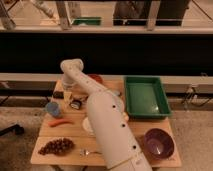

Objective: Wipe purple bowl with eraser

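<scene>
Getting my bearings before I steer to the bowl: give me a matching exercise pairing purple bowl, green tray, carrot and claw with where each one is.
Things:
1. purple bowl
2. green tray
3. carrot
4. claw

Places:
A. left side, just behind the grapes
B. front-right corner of the table
C. hanging open over the back-left part
D. back-right part

Pairs: 1-B, 2-D, 3-A, 4-C
</scene>
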`<move>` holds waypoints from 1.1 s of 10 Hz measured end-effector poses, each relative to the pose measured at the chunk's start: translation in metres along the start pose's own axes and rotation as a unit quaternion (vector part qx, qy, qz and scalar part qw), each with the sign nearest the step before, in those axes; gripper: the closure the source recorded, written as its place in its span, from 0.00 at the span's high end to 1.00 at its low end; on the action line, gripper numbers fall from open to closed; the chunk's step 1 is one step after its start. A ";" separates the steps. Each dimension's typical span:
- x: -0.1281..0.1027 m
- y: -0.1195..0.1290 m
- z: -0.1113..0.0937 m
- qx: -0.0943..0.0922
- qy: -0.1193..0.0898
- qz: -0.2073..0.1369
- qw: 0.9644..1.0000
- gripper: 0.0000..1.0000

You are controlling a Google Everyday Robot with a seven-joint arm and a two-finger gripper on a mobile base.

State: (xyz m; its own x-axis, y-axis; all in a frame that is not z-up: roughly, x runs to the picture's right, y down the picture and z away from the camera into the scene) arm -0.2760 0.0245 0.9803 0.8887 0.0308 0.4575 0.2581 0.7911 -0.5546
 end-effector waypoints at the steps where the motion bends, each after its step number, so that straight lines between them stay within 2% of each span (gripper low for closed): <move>1: 0.000 0.000 0.001 -0.001 -0.001 0.001 1.000 0.73; 2: 0.000 0.001 0.002 -0.002 -0.001 0.001 1.000 0.71; 5: -0.002 0.002 0.002 -0.001 -0.003 -0.002 1.000 0.57; 11: 0.001 0.009 0.007 -0.007 -0.004 -0.001 1.000 0.56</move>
State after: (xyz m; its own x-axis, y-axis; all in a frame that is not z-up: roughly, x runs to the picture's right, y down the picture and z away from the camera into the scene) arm -0.2757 0.0359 0.9811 0.8852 0.0344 0.4639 0.2650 0.7824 -0.5637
